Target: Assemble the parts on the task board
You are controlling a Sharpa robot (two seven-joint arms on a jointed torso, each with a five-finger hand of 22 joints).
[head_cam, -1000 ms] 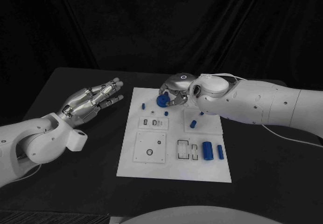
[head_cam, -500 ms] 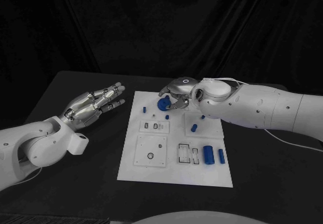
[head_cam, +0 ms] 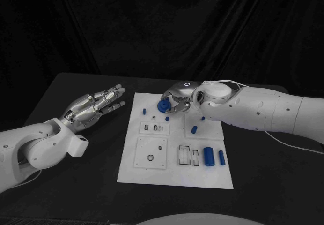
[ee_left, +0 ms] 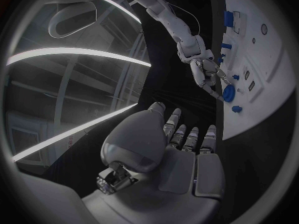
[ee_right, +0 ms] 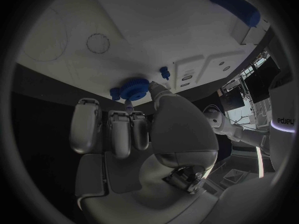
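The white task board point(head_cam: 175, 176) lies in the middle of the table. My right hand point(head_cam: 177, 96) hovers over its far edge and pinches a round blue part point(head_cam: 163, 105) between thumb and fingertips; the same round blue part point(ee_right: 134, 88) sits at the fingertips in the right wrist view and shows again point(ee_left: 228, 93) in the left wrist view. My left hand point(head_cam: 94, 105) hangs left of the board with fingers spread and nothing in it. Small blue pegs point(head_cam: 143, 111) point(head_cam: 194, 129) lie on the board. A thick blue cylinder point(head_cam: 209, 156) and a thin one point(head_cam: 221, 158) lie near its right edge.
Raised white plates with slots and holes point(head_cam: 150, 150) point(head_cam: 154, 124) occupy the board's middle. Bare black table point(head_cam: 74, 187) surrounds the board on the left and front. My right arm point(head_cam: 270, 115) reaches across the table's far right.
The whole picture has shifted down slightly. Relative to the board, both hands and the round blue part keep their places.
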